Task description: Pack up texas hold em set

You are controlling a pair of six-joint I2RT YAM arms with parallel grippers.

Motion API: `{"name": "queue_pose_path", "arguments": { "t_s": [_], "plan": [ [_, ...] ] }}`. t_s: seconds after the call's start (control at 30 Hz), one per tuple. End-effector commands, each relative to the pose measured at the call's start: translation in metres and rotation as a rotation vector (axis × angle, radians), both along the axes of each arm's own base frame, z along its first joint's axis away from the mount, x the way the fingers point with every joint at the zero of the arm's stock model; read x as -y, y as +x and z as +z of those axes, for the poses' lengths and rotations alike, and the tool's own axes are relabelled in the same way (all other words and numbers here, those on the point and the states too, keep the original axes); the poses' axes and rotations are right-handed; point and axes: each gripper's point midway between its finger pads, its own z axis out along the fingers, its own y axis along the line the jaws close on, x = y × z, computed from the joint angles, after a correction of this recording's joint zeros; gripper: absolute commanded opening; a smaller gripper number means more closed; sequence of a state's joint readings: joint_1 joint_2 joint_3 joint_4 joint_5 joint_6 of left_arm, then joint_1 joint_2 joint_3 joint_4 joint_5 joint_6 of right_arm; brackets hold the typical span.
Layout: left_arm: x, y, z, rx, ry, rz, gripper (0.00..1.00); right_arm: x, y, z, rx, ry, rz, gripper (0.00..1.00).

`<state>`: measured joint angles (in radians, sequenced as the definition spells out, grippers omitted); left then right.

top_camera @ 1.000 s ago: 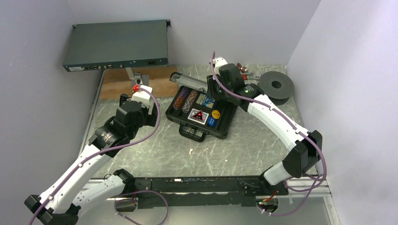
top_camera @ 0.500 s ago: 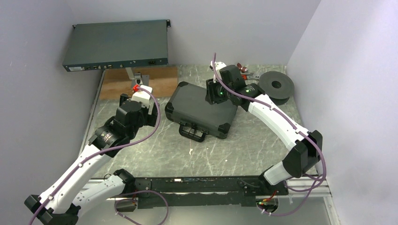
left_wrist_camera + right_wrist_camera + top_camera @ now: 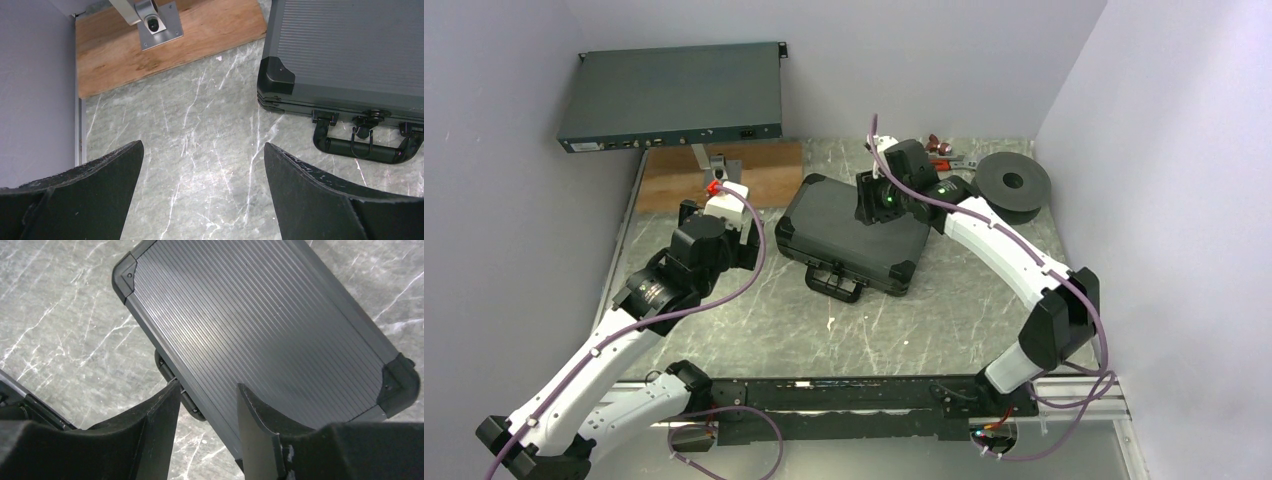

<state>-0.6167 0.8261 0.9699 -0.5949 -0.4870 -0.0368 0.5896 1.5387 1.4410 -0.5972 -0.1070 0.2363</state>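
Briefcase, black hard plastic, ribbed lid [image 3: 849, 225]: you have it lying flat at the middle of the grey marble-veined desk [image 3: 924, 320], lid down on the base. The shut lid hides the contents from you. Black carry handle [image 3: 367, 147]: on the near long side, lying flat on the desk and pointing toward the arm bases. One small latch sits at its middle; you cannot tell whether it is fastened.

Right claw [image 3: 209, 386]: yours hangs over the far right part of the lid, black fingers parted with a clear gap and nothing between them. Its wrist view looks down on the ribbing, with reinforced corner caps [image 3: 125, 277] showing at two corners.

Left claw [image 3: 202, 150]: spread wide and gripping nothing, over bare desk just left of the briefcase's left corner, not touching it.

Board, brown wood, flat [image 3: 724, 172]: at the far left of the desk, behind the left claw and near the briefcase's far left corner. A small grey metal foot plate [image 3: 156, 25] sits on it, carrying a slanted post.

Rack unit, grey, flat, oblong [image 3: 672, 97]: raised above the far left corner, connector face toward you.

Spool, dark, round, centre hole [image 3: 1014, 183]: flat at the far right of the desk, apart from the briefcase.

Small reddish items [image 3: 942, 147]: at the far edge behind the right arm; too small to identify.
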Motion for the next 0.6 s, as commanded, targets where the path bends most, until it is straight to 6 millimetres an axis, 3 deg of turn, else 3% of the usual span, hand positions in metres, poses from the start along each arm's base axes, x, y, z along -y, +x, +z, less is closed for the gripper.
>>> {"name": "queue_pose_path", "arguments": {
  "t_s": [0.0, 0.27, 0.57],
  "plan": [
    [-0.003, 0.001, 0.012, 0.047, -0.012, 0.011, 0.97, -0.009, 0.005, -0.010, -0.031, 0.022, 0.005, 0.46],
    [-0.002, 0.002, 0.010, 0.040, -0.009, 0.008, 0.97, -0.021, 0.003, -0.037, -0.087, 0.015, 0.069, 0.40],
    [0.002, 0.005, 0.004, 0.024, 0.000, -0.006, 0.97, -0.025, 0.007, -0.058, -0.144, 0.025, 0.042, 0.45]
  ]
}}
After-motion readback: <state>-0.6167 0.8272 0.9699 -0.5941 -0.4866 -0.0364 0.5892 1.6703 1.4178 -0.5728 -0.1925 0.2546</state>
